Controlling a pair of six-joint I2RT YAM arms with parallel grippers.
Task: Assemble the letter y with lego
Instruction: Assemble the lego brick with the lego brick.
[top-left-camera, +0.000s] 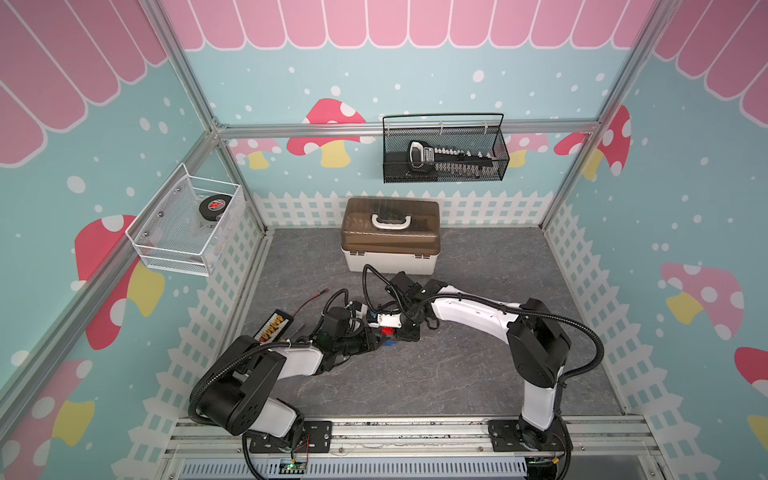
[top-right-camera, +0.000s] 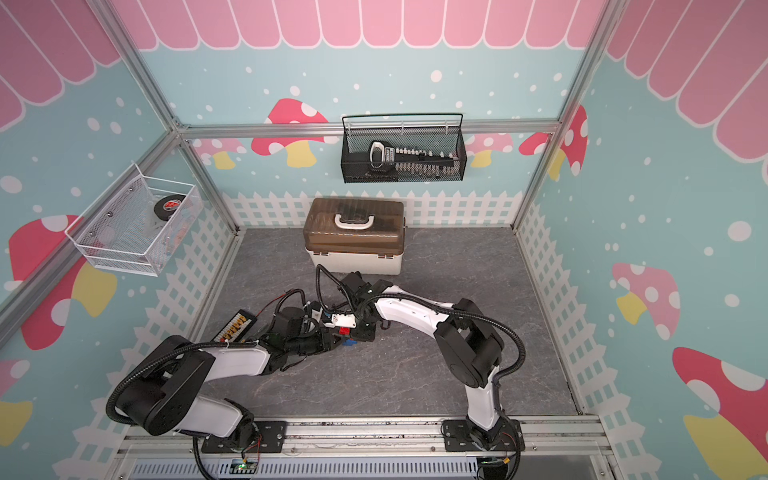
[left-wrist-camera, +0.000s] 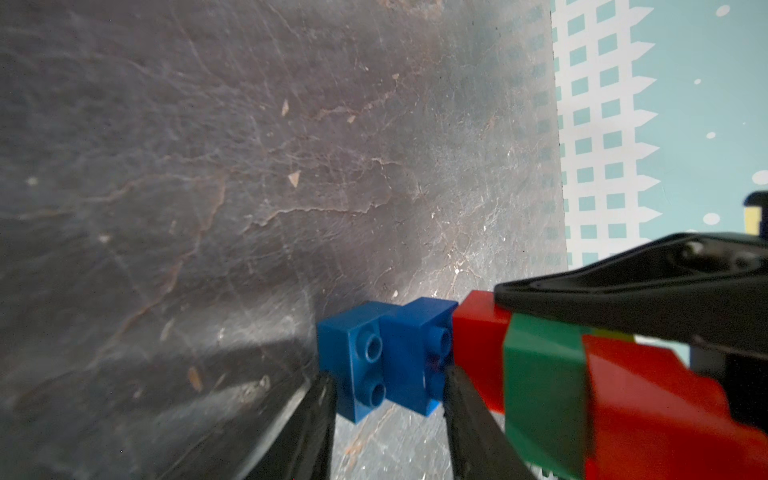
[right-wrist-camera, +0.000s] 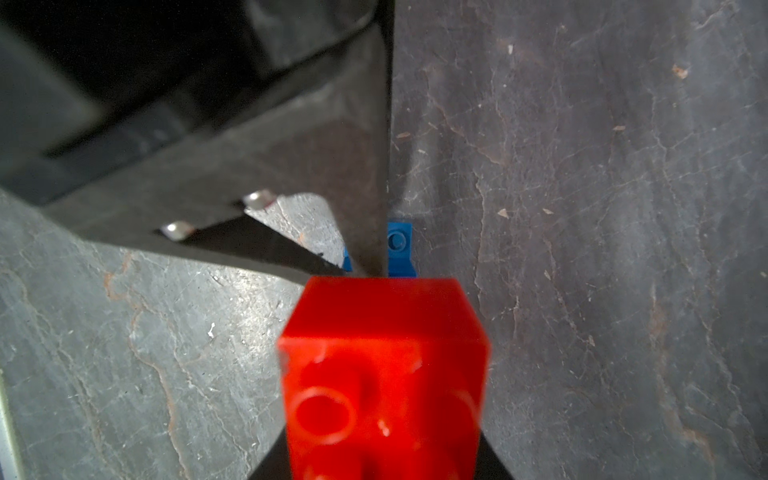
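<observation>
Step in hand, by judgement: mating the stem to the upper part.

The left gripper (left-wrist-camera: 390, 374) pinches a pair of joined blue studded plastic bricks (left-wrist-camera: 374, 353) close to the grey stone-patterned tabletop (left-wrist-camera: 208, 166). The right gripper (right-wrist-camera: 382, 453) is clamped on a cluster of red, dark green and lime bricks (left-wrist-camera: 548, 395). Its leading red brick lies against the blue pair, but seating is not confirmed.

Recommended: bring the mating faces square, then press straight along the stem with both grips firm.

Containers:
- White plastic toolbox with brown lid (top-left-camera: 390, 232) – closed, contents indistinct.
- Black mesh wall basket (top-left-camera: 497, 166) – holds a black tool rack (top-left-camera: 449, 160).
- White mesh wall basket (top-left-camera: 174, 259) – holds a black tape roll (top-left-camera: 212, 206).
</observation>
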